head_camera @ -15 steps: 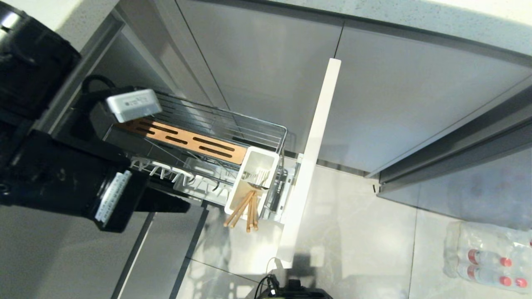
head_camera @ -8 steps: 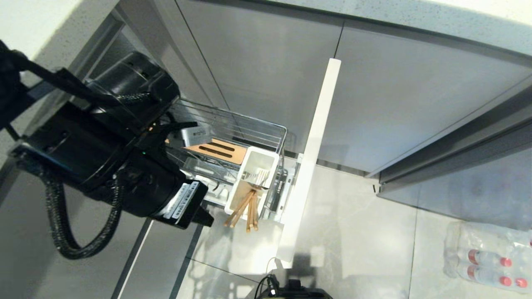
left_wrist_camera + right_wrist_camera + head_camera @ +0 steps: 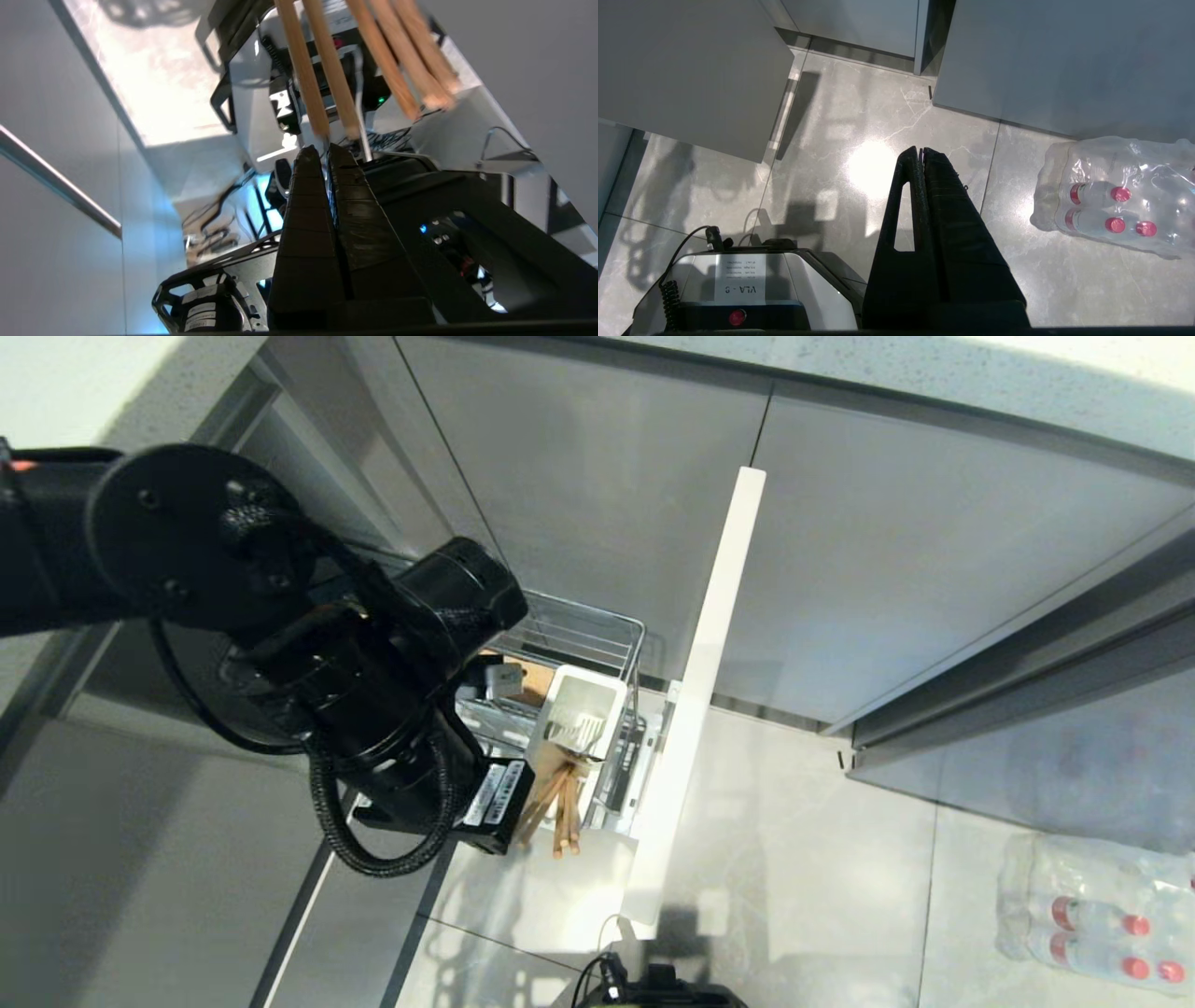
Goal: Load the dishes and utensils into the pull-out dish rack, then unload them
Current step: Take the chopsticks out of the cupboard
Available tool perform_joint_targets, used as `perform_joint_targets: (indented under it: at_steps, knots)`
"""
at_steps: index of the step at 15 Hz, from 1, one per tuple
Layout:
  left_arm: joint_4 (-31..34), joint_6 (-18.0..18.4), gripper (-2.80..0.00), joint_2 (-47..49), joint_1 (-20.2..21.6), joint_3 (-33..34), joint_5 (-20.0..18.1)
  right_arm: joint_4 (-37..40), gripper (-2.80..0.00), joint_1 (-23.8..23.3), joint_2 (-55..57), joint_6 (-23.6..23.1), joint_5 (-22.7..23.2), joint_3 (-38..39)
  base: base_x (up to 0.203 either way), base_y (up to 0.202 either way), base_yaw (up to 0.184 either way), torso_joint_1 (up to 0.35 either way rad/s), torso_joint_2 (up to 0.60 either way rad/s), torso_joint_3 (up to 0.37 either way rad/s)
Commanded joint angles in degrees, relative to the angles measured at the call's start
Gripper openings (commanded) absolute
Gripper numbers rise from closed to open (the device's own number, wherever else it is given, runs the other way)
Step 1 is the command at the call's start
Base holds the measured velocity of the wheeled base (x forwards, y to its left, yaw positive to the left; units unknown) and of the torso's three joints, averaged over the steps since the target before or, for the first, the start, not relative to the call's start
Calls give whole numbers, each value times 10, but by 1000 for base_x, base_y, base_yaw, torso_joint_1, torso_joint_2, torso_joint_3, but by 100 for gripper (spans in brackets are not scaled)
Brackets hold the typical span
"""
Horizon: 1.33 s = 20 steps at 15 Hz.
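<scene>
Head view looks down on the rack (image 3: 597,625) pulled out from grey cabinets, its narrow white front (image 3: 695,709) running from far to near down the middle of the scene. At the rack's near end stands the white cup (image 3: 583,705), and the chopsticks (image 3: 558,807) lean out of it toward the near side, their wooden ends fanned over the floor (image 3: 794,859). More than one pair is there – five sticks show in the left wrist view. A fork (image 3: 569,735) sits in the cup with them, its grey handle (image 3: 362,135) running between the sticks. No bowl or plate shows in any view.

The left arm (image 3: 355,691) fills the left of the scene, covering most of the rack and its wooden strip, and reaches in from the left toward the cup. The left gripper (image 3: 325,150) is clenched on nothing, fingers pressed flat together, with its tips just beside the ends of two chopsticks (image 3: 317,79); whether they touch cannot be told.

The right gripper (image 3: 920,151) is out of the head view (seen only by its own wrist camera). It hangs over the floor to the right of the rack, closed and empty, above the robot's base (image 3: 752,289). A wrapped pack of bottles (image 3: 1092,915) with red caps lies on the floor at the near right – well apart from the rack.
</scene>
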Motion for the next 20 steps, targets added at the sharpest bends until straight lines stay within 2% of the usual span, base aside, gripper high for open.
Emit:
perform_joint_targets:
  at_steps: [1, 4, 5, 20]
  knots:
    - [6, -2, -280, 27, 1, -2, 1, 0, -280, 0, 0, 0, 0, 0, 0, 0, 0, 0, 0, 0]
    - [36, -15, -280, 37, 2, -28, 1, 0, -280, 0, 0, 0, -1, 0, 0, 0, 0, 0, 0, 0]
    - [38, -22, 0, 37, 4, -34, 2, 0, -280, 0, 0, 0, 0, 0, 0, 0, 0, 0, 0, 0]
    - [41, -22, 0, 83, 13, -44, 1, 0, -280, 0, 0, 0, 0, 0, 0, 0, 0, 0, 0, 0]
